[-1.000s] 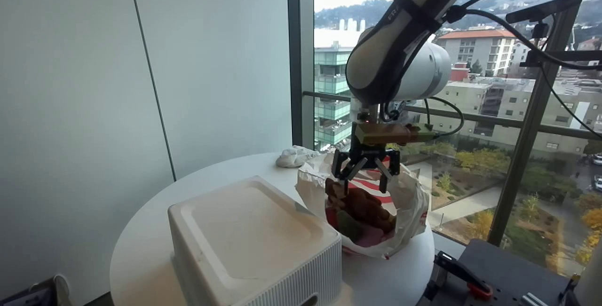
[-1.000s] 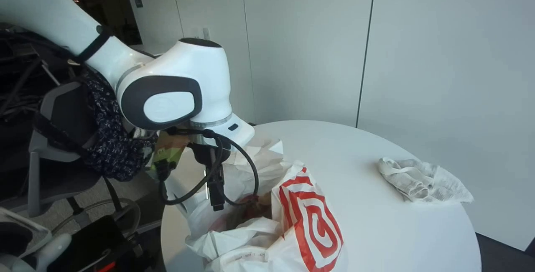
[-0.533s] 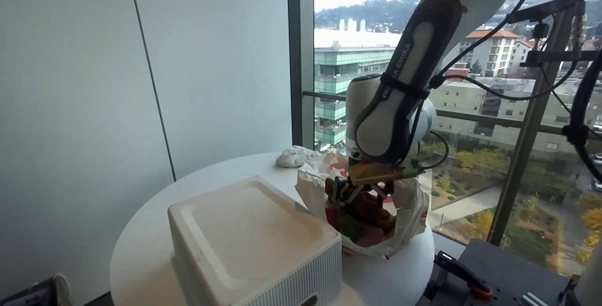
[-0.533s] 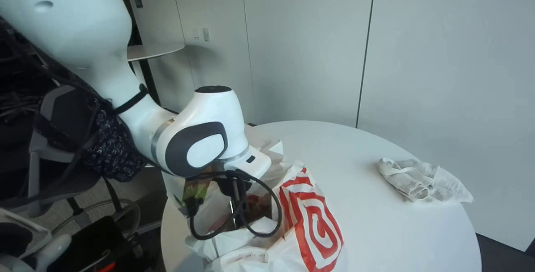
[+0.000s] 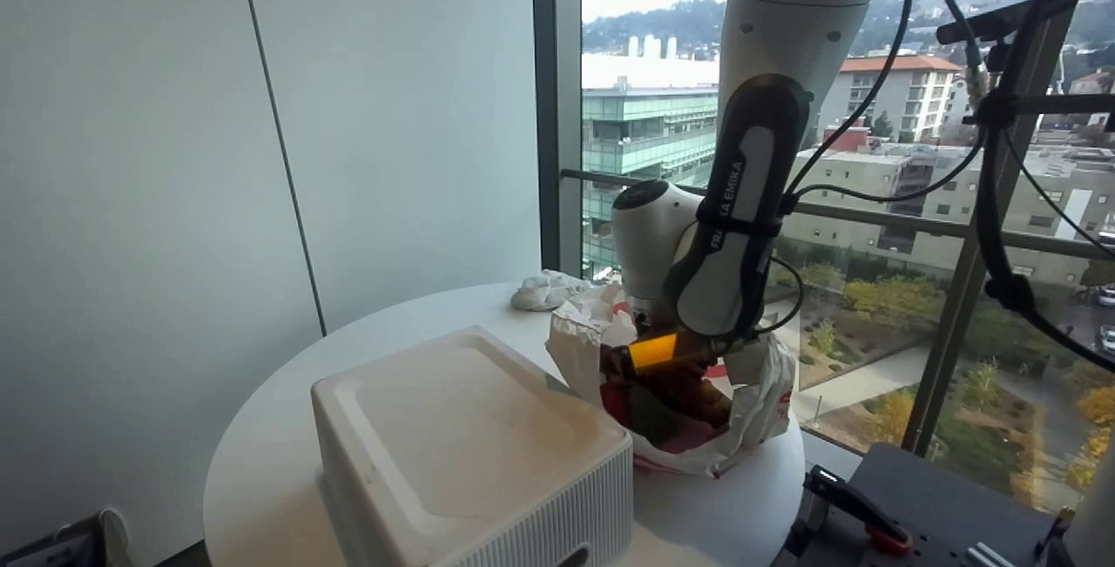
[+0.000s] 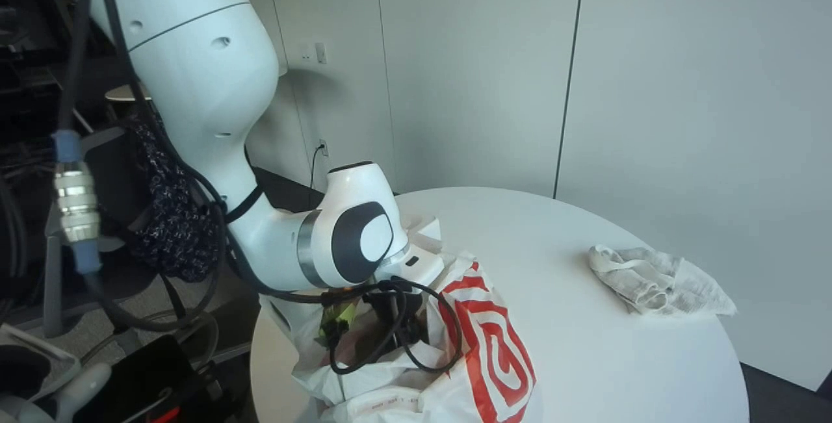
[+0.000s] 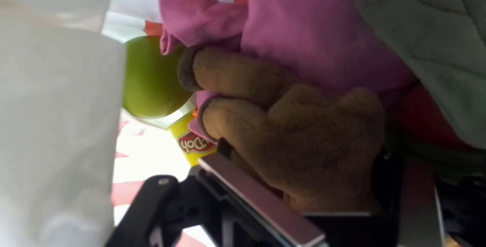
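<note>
You are working in what looks like a robotics lab inside a modern office building. Behind your round white table (image 6: 617, 371) stand plain panelled walls (image 6: 481, 72), with a plugged-in outlet (image 6: 323, 148) low on them, and an office-style chair (image 6: 53, 286) is near the table. Past the table, a tall dark window frame (image 5: 557, 97) looks out from an upper floor onto a glass-fronted block (image 5: 658, 127). Beside the table you have a dark platform (image 5: 949, 506) with what looks like a clamp (image 5: 849, 497), and higher than the table, a mounted camera (image 5: 993, 20).
</note>
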Controlling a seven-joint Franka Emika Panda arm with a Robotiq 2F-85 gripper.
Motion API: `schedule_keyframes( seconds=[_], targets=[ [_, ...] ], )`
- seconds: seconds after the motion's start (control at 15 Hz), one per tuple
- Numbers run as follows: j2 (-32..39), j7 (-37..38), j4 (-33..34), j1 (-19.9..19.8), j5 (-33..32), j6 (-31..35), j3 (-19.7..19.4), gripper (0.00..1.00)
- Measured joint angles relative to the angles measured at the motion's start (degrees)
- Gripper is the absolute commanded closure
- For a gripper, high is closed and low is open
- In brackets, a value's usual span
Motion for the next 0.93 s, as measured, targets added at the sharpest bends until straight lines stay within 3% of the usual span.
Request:
schedule_keyframes(
  seconds=[0.33,0.47,0.67,0.93],
  targets=[
    [0.10,5.00,0.46,4.11,-0.94,-1.12,-2.14,0.86],
    [-1.95,4.70,0.03,4.24,-0.75,-5.08,-1.69,0.90],
    [-6.36,-5.81,-2.51,-1.90,10.48,-9.44,5.46,0.89],
    [-9.09,-23.72,-5.07,-15.29,29.43,-11.84,18.70,0.89]
  ],
)
